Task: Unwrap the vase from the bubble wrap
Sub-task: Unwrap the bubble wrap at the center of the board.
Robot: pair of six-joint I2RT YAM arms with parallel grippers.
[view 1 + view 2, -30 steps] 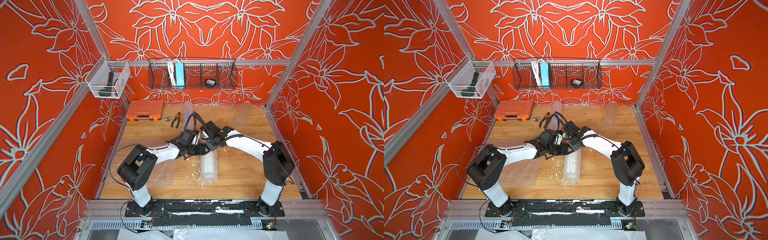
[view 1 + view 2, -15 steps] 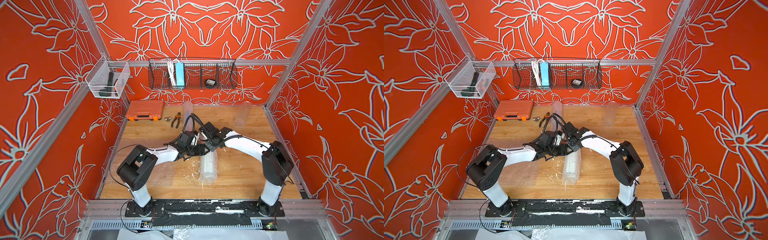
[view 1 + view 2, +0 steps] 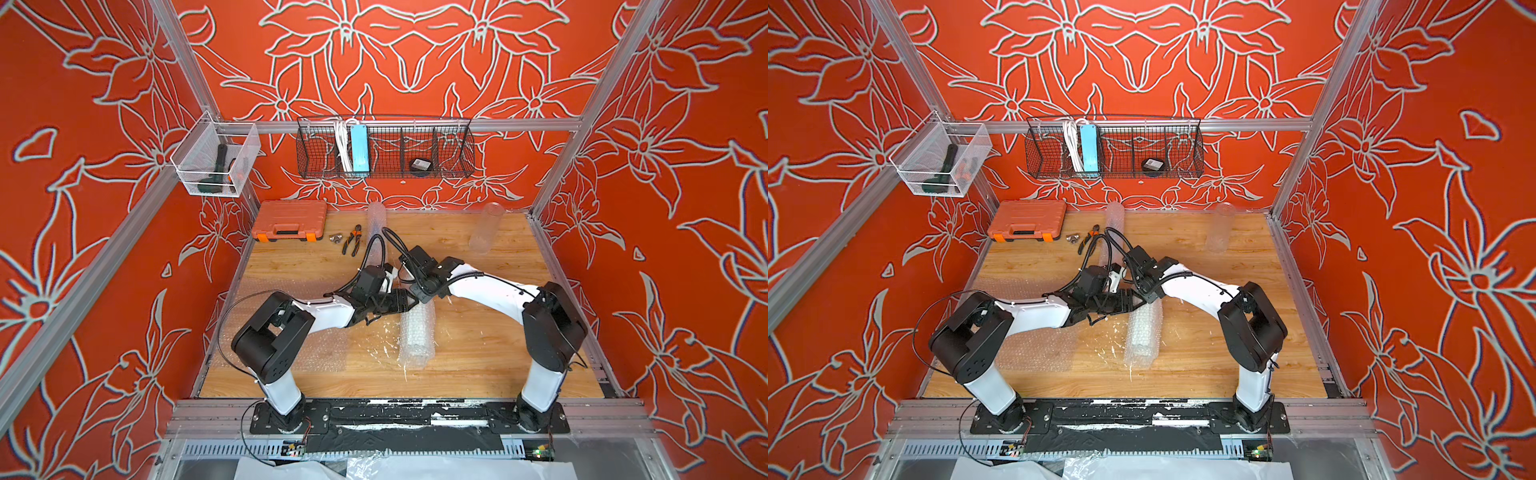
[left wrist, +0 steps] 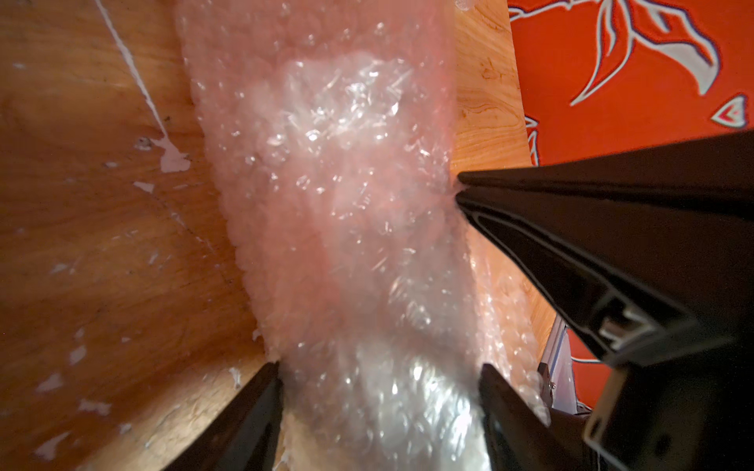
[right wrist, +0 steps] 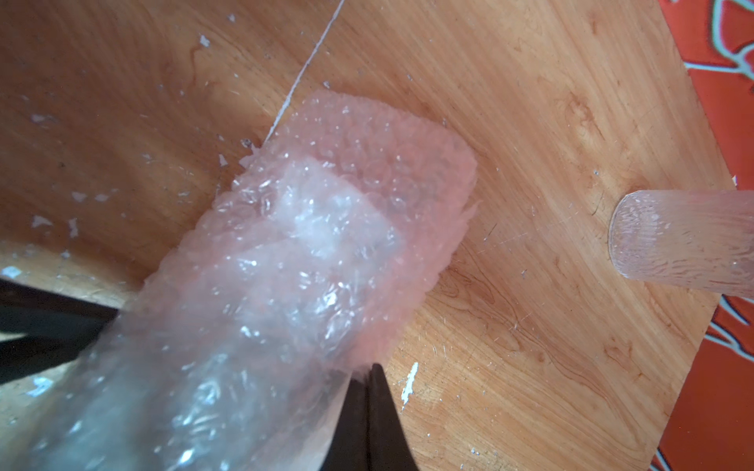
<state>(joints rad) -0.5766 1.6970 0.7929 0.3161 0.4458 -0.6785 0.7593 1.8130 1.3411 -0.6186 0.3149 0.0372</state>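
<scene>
Toolbox [image 3: 289, 220], pliers [image 3: 353, 240] lie beyond bubble wrap [image 3: 417, 332]

No legible text anywhere, in either top view or either wrist view.

- Black disc [image 3: 417, 165] in the wire basket [image 3: 453, 174]: a pale patch on its top face, perhaps a label. Too small to read.
- Blue strip [image 3: 358, 148] in the same basket: plain face as far as I can tell, no lettering made out.
- Orange case [image 3: 289, 220] at the back of the table: lid ribbed, no brand or number legible.
- Walls: white flower outlines on red, a pattern only, not signs.
</scene>
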